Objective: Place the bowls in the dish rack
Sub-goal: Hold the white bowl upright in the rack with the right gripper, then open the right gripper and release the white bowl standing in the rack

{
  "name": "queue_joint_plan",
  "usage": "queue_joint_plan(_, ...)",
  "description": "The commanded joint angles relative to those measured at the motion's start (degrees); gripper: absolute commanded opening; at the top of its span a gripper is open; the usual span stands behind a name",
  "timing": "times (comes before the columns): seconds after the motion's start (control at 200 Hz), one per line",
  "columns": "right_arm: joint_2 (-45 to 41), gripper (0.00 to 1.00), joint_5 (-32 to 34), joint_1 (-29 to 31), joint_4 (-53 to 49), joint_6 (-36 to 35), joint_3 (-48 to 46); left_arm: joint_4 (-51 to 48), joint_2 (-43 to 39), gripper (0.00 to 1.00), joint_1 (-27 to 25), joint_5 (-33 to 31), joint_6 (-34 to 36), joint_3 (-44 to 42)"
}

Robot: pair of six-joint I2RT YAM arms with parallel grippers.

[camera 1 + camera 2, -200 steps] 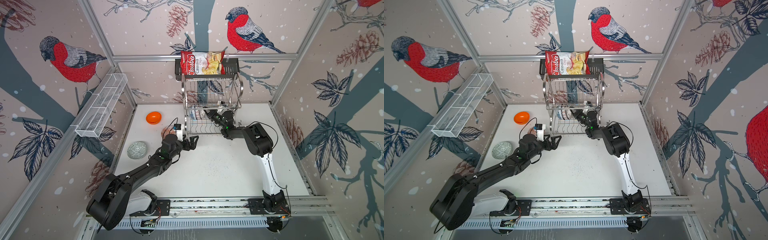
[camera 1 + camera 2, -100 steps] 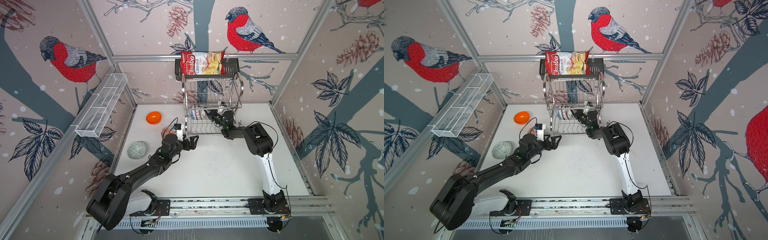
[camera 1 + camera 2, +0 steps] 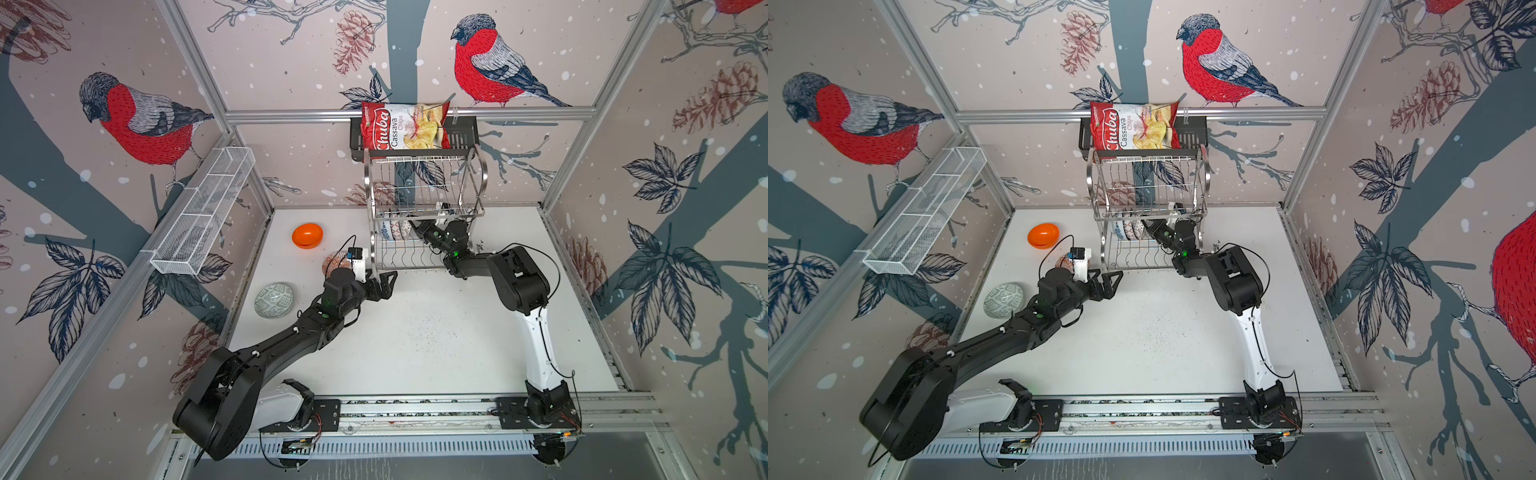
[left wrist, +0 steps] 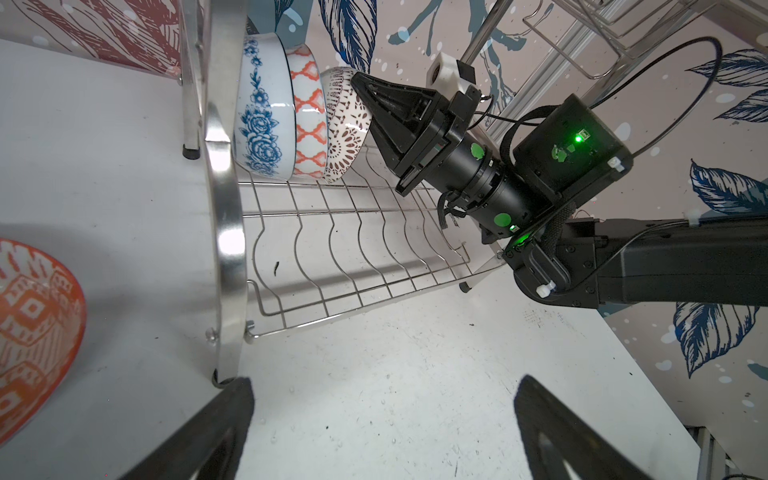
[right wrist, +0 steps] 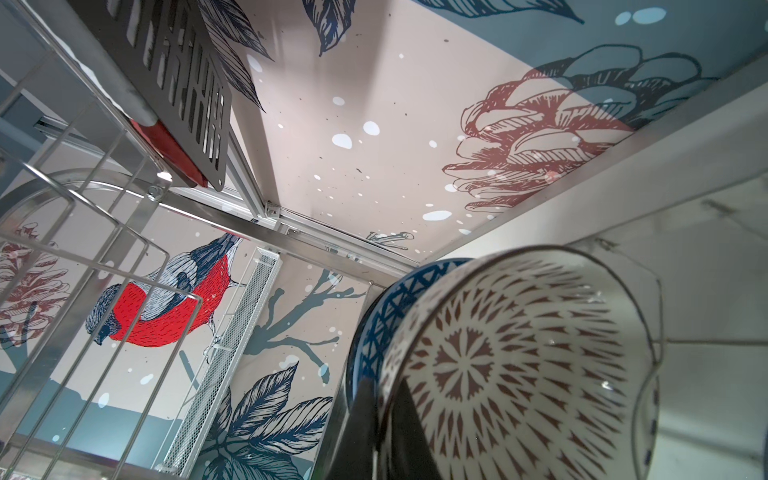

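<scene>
The white table (image 3: 436,332) is the widest thing. Behind both claws, toward the arm bases, it lies bare right to its front edge, and this is the main open room. The dish rack (image 3: 422,189) stands near the back wall, ahead of both claws.

The right claw (image 3: 415,227) is inside the rack, between the tiers. The upper tier's wires are close overhead, and the lower tier's wavy slot wires (image 4: 353,257) run bare beneath it to the rack's right end. The claw is pinched on the rim of the black-dotted bowl (image 4: 345,124), with one finger (image 5: 363,436) outside the wall and one inside. That bowl stands on edge with its mouth toward this claw, touching an orange-lattice bowl (image 4: 309,120). Beyond that stands the blue-floral bowl (image 4: 259,124), just beside the rack's left end frame (image 4: 226,232).

The left claw (image 3: 388,286) is spread wide and holds nothing. It is well above the table, outside that end frame. The red-white patterned bowl (image 3: 333,261) lies on the table just behind its wrist. The orange bowl (image 3: 307,235) is farther off on the same side, toward the back wall. The grey-green bowl (image 3: 274,300) rests beside the left forearm, near the table's left edge.
</scene>
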Motion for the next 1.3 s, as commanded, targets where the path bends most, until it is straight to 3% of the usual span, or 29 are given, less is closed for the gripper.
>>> queue_joint_plan(0.0,-1.2,0.05,-0.6,0.0,1.4,-2.3,0.4,1.0,-0.3,0.98,0.0,0.4,0.8,0.3)
queue_joint_plan(0.32,-1.1,0.07,-1.0,0.0,-1.9,-4.4,0.7,0.9,-0.4,0.98,0.0,0.3,0.8,0.3)
queue_joint_plan(0.525,-1.5,0.13,-0.8,0.4,-5.6,-6.8,1.0,0.9,-0.4,0.98,0.0,0.3,0.8,0.3)
queue_joint_plan(1.291,-2.4,0.23,-1.3,0.5,-7.2,-7.6,1.0,0.9,-0.2,0.98,-0.1,0.4,0.8,0.4)
